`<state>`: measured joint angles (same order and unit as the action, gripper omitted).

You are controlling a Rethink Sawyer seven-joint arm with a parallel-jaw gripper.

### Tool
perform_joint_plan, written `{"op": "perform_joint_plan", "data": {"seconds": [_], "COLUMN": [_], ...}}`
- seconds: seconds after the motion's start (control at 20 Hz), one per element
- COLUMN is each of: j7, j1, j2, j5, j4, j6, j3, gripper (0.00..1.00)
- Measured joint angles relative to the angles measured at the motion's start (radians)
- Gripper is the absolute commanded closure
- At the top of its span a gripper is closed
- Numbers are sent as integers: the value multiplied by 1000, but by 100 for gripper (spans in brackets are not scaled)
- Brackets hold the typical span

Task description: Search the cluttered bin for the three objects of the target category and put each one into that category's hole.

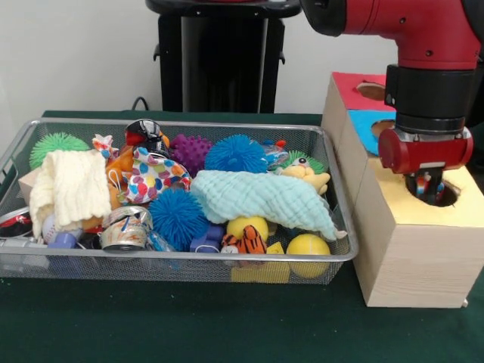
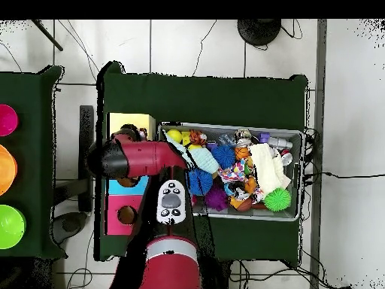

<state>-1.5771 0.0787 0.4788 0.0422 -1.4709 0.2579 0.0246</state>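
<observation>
In your wire-mesh bin (image 1: 181, 261), left of the boxes, one polka-dot wrapper (image 1: 153, 175) lies near the middle among spiky balls and cloths. To the right, your gripper (image 1: 429, 187) hangs in the yellow-topped box's hole (image 1: 451, 195), jaws clamped on another polka-dot wrapper, so you look mid-drop. Next, release it, then return for the bin's wrapper

Spiky blue balls (image 1: 236, 153), teal cloth (image 1: 265, 198)
</observation>
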Motion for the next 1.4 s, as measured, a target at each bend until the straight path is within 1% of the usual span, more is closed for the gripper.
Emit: {"op": "perform_joint_plan", "data": {"seconds": [0.35, 0.5, 0.9, 1.25, 1.3, 1.4], "j7": [0, 0, 0, 0, 0, 0], "j1": [-2, -2, -2, -2, -2, -3], "j2": [48, 60, 83, 86, 87, 87], "j5": [0, 0, 0, 0, 0, 0], "j4": [-2, -2, -2, -2, -2, -2], "j6": [93, 112, 134, 143, 143, 143], "j3": [3, 3, 3, 3, 3, 2], "gripper": [100, 100, 100, 100, 0, 0]}}
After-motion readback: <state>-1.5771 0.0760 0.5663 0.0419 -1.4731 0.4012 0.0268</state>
